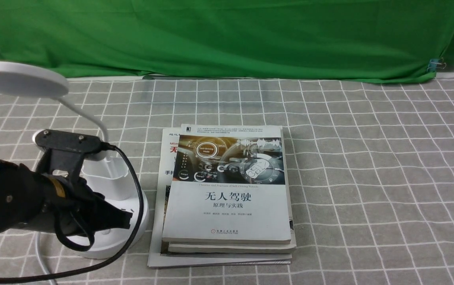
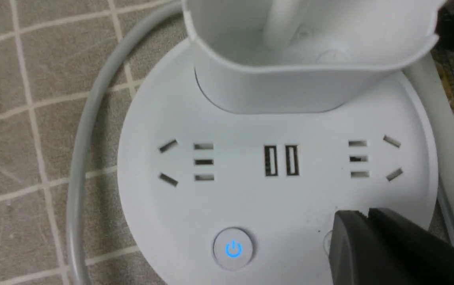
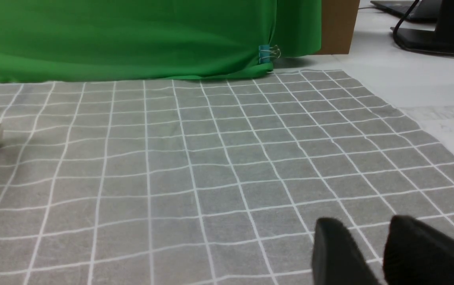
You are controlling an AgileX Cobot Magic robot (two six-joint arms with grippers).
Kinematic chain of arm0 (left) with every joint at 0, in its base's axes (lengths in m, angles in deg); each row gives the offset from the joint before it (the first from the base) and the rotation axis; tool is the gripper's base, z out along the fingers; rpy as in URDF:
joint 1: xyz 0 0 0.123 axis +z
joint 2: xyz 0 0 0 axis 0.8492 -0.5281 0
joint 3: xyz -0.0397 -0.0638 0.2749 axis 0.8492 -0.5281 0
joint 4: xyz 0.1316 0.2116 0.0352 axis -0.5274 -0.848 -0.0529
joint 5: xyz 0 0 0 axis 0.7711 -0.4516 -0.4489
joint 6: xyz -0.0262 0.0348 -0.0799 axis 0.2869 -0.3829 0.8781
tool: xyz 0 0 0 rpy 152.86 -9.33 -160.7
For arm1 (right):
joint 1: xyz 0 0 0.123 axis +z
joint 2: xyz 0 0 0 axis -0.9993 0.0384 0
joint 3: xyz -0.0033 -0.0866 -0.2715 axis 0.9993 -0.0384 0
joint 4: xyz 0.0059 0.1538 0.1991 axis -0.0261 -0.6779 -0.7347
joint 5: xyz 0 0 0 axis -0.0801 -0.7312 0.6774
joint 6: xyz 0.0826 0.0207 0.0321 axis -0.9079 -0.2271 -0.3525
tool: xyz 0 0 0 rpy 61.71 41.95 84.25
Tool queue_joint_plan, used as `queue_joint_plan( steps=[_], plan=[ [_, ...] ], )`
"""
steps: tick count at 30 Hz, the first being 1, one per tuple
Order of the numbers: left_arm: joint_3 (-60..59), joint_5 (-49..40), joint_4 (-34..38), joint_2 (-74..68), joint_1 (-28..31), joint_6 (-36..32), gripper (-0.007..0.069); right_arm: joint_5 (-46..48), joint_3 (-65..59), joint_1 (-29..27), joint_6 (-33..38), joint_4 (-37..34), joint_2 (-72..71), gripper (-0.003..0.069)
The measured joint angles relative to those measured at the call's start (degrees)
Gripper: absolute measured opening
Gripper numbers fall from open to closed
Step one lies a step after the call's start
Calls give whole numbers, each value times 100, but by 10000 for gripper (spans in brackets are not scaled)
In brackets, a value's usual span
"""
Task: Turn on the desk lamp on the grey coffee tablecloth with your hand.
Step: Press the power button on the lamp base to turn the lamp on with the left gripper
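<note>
Two buttons sit on the desk lamp [image 1: 110, 176] at the left of the grey coffee tablecloth [image 1: 369, 158], beside the books [image 1: 227, 198] — the left gripper [image 2: 365, 217], jaws pressed together, noses at the half-hidden button [image 2: 327, 241], and a skewed press could slip off — the right gripper [image 3: 363, 221] rests, jaws apart.

A green cloth [image 1: 227, 35] hangs across the whole far side, its lower edge lying in soft folds. A small blue binder clip [image 1: 435, 64] grips that edge at the far right. Past the cloth's right end stands a brown board [image 3: 338, 25]. Beside it a white tabletop [image 3: 409, 83] carries a black stand base [image 3: 445, 41] and a black cable [image 3: 403, 19]. The light is even, with faint shadows.
</note>
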State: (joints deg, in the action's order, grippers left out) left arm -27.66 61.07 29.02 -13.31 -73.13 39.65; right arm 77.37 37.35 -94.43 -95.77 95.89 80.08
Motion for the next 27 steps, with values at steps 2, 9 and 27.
queue_joint_plan(
  steps=[2, 9, 27],
  plan=[
    [0, 18, 12, -74, 0, 0, 16, 0, 0, 0, 0, 0, 0, 245],
    [0, 137, 18, -210, 0, 0, 16, 0, 0, 0, 0, 0, 0, 245],
    [-68, 277, 42, -423, 0, 41, 16, 0, 0, 0, 5, 0, 0, 245]
  ],
)
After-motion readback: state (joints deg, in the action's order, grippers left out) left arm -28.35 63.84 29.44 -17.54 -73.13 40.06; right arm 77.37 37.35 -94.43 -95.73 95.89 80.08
